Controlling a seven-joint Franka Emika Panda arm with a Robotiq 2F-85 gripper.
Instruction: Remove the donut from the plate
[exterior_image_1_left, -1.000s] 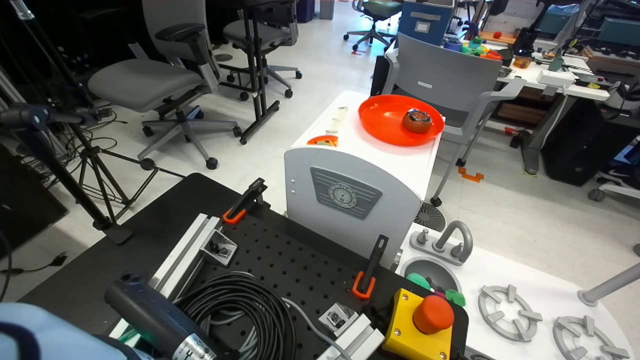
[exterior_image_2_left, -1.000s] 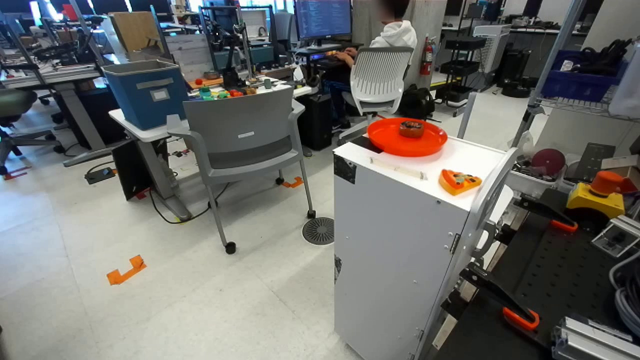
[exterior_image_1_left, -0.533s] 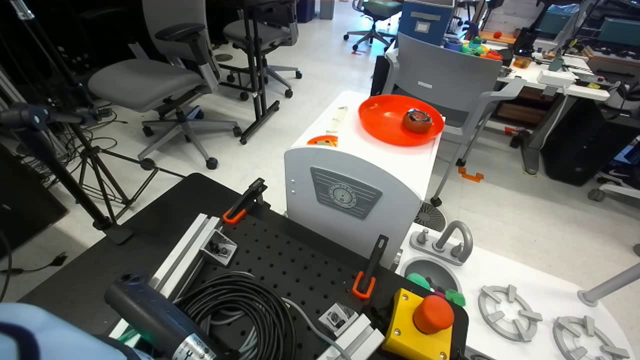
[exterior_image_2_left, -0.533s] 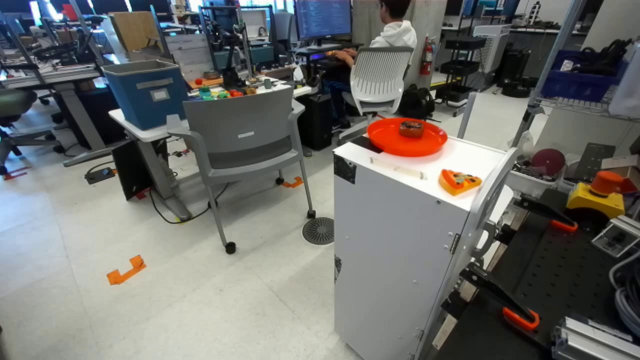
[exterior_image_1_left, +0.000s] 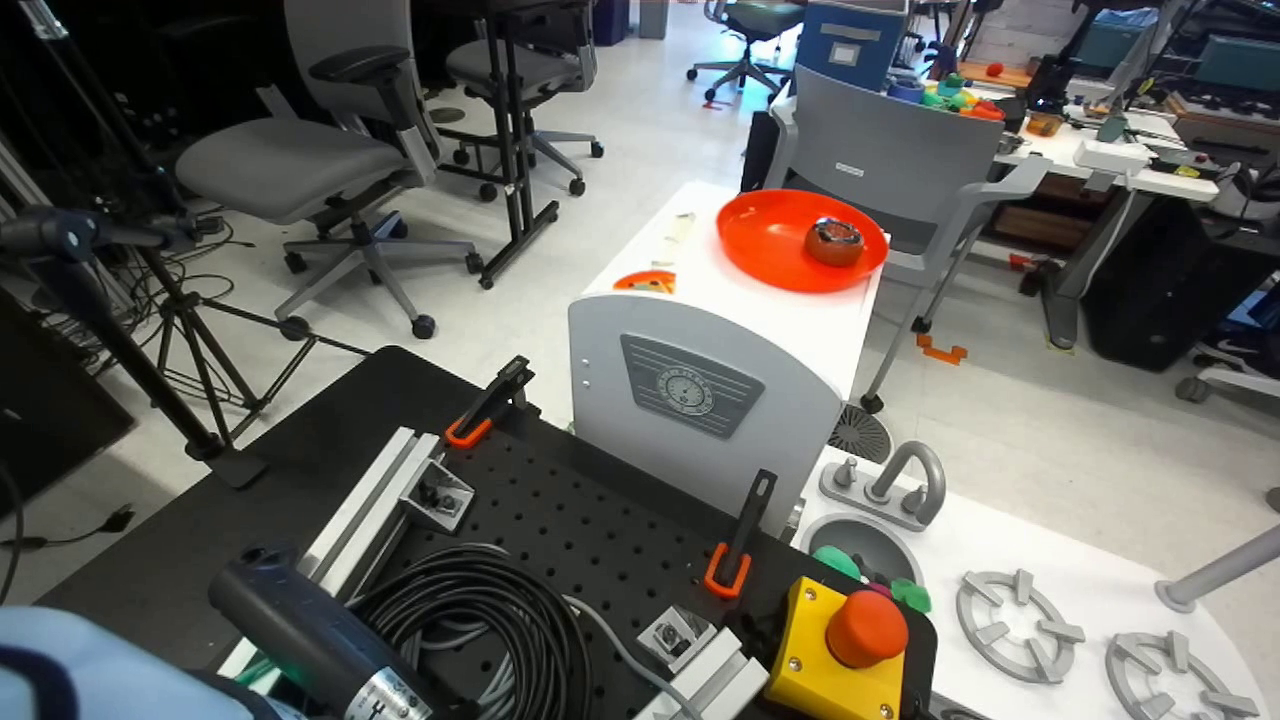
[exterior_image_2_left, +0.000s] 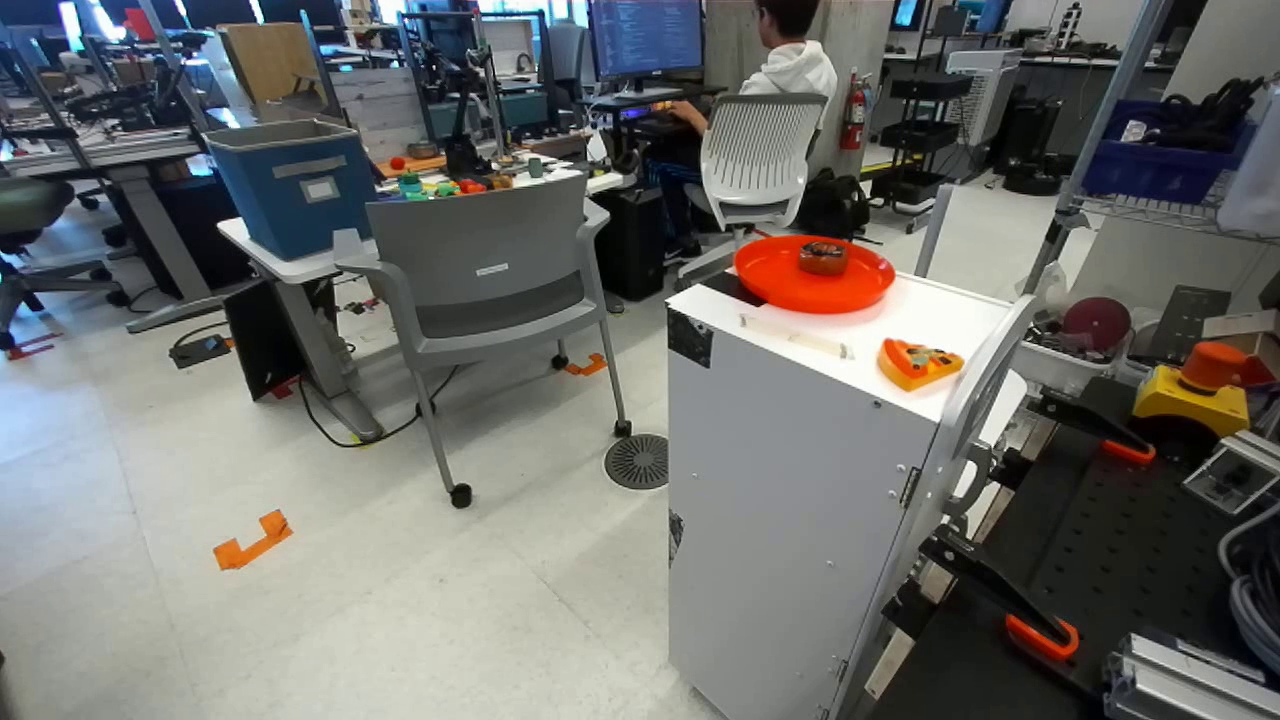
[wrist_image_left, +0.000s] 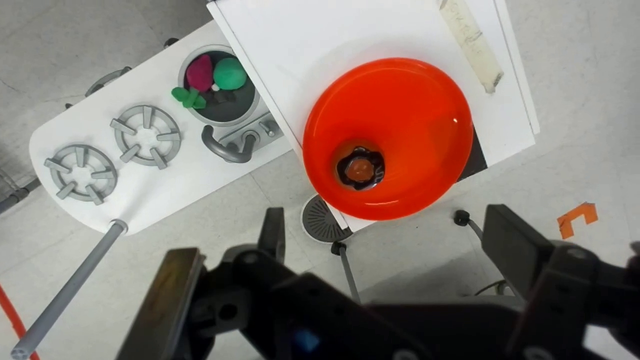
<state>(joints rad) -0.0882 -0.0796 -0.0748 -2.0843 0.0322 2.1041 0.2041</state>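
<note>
The donut is a small brown ring with dark wavy icing. It lies inside the orange-red plate, off centre, in both exterior views (exterior_image_1_left: 833, 243) (exterior_image_2_left: 823, 258) and in the wrist view (wrist_image_left: 360, 170). The plate (exterior_image_1_left: 760, 245) stands on top of the white box, and it also shows in an exterior view (exterior_image_2_left: 775, 288) and the wrist view (wrist_image_left: 405, 105). My gripper (wrist_image_left: 386, 225) is open in the wrist view, with nothing between its wide-apart fingers. The plate and donut appear above the fingertips there, apart from them. The gripper is out of sight in both exterior views.
A toy pizza slice (exterior_image_2_left: 915, 363) lies on the white box (exterior_image_2_left: 790, 480). Beside the box are a toy sink (wrist_image_left: 245, 107) with toys in it, a curved faucet (wrist_image_left: 227, 150), burner rings and a grey pole (wrist_image_left: 75, 285). A grey chair (exterior_image_2_left: 480, 270) stands close behind.
The donut, plate and box have not moved. Only the seated person in the background has shifted slightly.
</note>
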